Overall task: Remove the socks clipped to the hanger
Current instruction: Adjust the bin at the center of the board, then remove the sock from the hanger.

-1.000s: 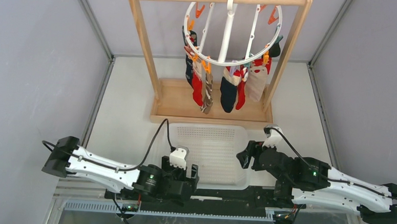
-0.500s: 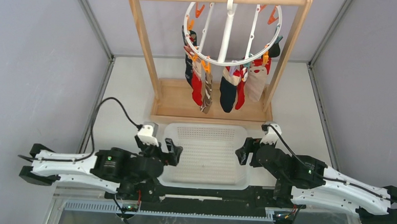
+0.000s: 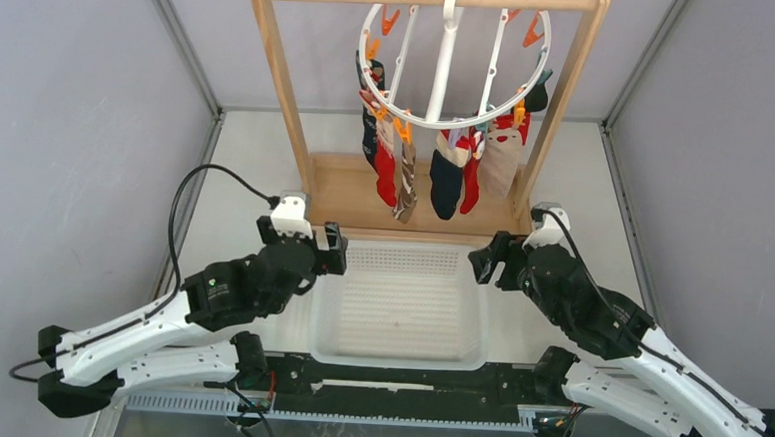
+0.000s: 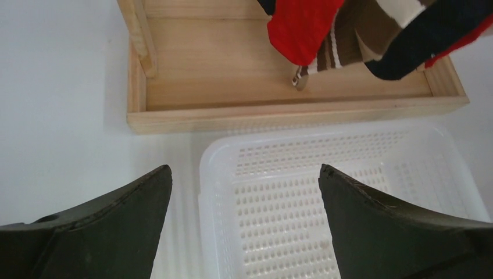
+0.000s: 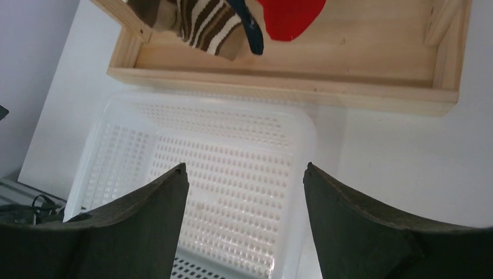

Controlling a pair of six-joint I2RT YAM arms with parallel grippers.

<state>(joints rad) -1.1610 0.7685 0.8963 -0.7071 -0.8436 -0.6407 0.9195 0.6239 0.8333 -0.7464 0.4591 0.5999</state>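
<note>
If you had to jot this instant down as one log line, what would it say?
phase: pre-grasp | left gripper: open, empty | right gripper: open, empty | socks: clipped on hanger | basket: empty

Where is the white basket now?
In the top view, the basket lies centrally, just in front of the wooden rack, between the left end effector and the right end effector.
</note>
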